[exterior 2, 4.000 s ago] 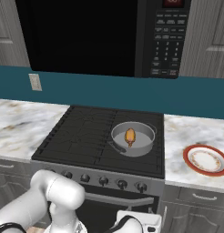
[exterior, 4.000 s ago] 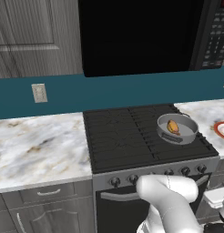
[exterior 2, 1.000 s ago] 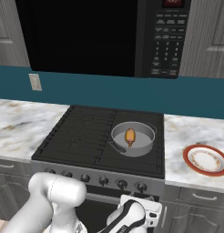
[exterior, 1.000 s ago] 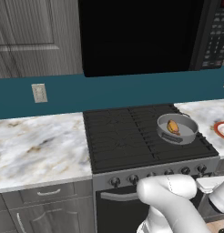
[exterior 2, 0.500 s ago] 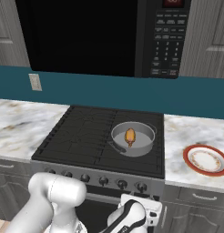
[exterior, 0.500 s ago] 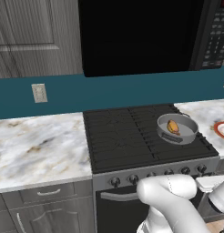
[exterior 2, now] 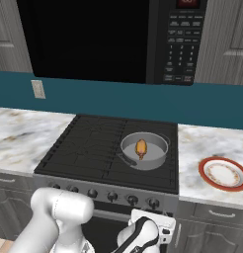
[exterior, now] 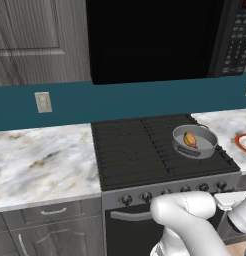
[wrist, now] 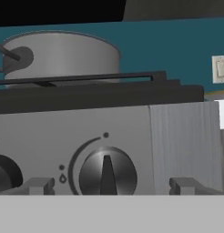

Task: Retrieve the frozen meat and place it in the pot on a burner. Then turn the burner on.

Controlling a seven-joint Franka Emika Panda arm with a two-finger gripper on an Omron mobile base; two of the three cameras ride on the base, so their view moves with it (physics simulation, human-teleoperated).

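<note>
Looking like the frozen meat [exterior 2: 141,148] is in the pot [exterior 2: 144,150] on its burner [exterior 2: 145,167], so just the knob [wrist: 107,172] remains, framed by the wide-open gripper [wrist: 109,186].

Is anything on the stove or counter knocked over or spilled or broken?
Nothing stands out. The shallow grey metal pot sits upright on the black grated burner with the small orange-brown meat lump inside it. The red-rimmed white plate lies flat on the marble counter. No spills show.
</note>
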